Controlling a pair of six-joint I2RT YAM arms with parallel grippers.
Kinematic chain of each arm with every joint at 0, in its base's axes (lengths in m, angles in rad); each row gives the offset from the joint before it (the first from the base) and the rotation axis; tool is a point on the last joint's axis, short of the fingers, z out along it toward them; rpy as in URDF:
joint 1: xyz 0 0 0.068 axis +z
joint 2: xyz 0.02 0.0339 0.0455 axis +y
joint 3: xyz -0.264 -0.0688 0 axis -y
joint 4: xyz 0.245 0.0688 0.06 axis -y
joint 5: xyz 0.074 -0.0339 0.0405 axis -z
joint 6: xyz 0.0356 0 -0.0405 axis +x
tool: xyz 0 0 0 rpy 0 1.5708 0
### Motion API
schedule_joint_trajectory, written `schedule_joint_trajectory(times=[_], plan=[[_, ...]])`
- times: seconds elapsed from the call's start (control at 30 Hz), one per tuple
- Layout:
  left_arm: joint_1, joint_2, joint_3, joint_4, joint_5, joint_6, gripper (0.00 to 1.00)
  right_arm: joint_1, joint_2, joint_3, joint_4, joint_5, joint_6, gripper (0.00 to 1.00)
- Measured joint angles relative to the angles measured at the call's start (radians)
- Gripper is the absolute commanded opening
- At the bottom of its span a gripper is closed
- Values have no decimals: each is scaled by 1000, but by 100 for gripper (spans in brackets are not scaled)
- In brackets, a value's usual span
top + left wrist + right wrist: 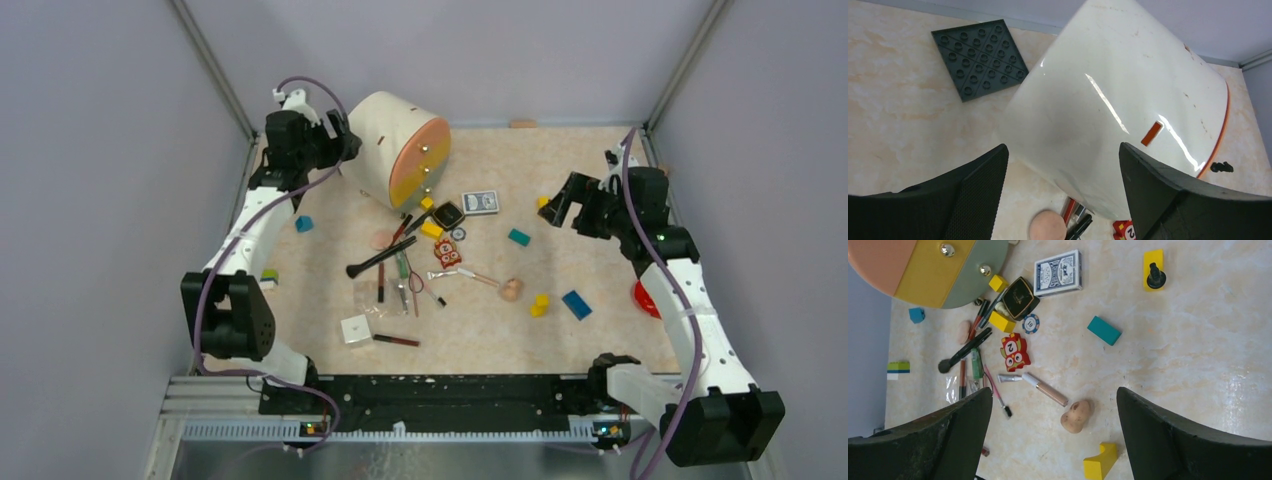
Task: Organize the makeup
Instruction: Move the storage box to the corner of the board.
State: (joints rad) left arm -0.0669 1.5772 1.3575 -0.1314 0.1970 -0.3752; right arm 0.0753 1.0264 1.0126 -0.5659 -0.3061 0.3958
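You're looking at a beige marbled tabletop [500, 150] boxed in by plain lavender-grey walls [450, 50] behind it and on both sides. Grey metal posts [216, 75] rise from its two far corners; a black rail [450, 392] runs along its near edge.

Left arm [245, 235]: white shell links between bulky black joint housings, with a purple cable [215, 290] looping along it. White fitting at the wrist.

Right arm [700, 310]: same white-and-black build, purple cable down its outer side, tiny green light on a black joint.

Left gripper [1063, 147]: matte black wedge fingers [979, 197], inner faces finely mesh-textured.

Right gripper [1054, 390]: black wedge fingers [1168, 440] alike.

Both arms bolt to a black base rail [440, 392].
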Motion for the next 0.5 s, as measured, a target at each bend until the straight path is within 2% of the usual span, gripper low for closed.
schedule_joint_trajectory(times=[0.1, 0.27, 0.5], plan=[[0, -58, -46, 3, 5, -6, 82, 0, -2, -5, 11, -5, 8, 92], [-36, -186, -173, 21, 32, -20, 86, 0, -2, -5, 32, -11, 11, 91], [-327, -266, -216, 28, -169, 93, 88, 0, -1, -18, 50, -18, 21, 91]])
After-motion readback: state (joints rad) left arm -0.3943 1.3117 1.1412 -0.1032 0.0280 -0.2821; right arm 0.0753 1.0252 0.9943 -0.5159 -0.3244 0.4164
